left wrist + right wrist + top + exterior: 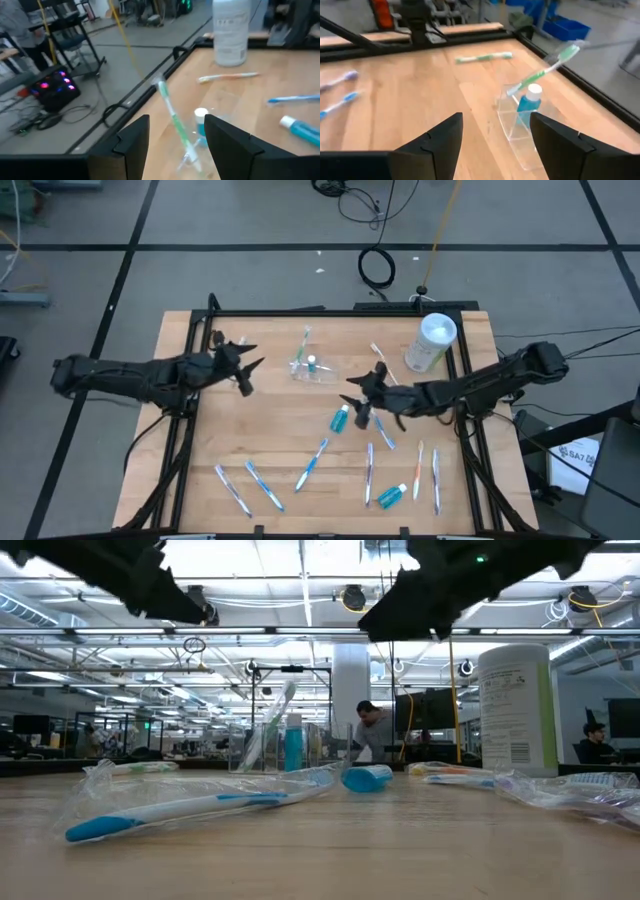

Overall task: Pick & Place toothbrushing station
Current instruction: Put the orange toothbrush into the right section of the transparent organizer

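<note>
The toothbrushing station [312,372] is a small clear container standing on its base on the wooden table, toward the far middle. A green toothbrush [304,340] leans out of it and a blue tube with a white cap [312,362] stands inside. My left gripper [251,374] is open to the station's left, above the table. My right gripper [352,392] is open to its right and slightly nearer. The station also shows in the left wrist view [200,140], the right wrist view [516,131] and the low view [285,745]. Neither gripper touches it.
A white canister [431,343] stands at the far right. Several wrapped toothbrushes [310,463] and blue tubes [340,418] lie over the near and right parts of the table. A black frame rail [330,311] runs along the far edge. People show in the room beyond.
</note>
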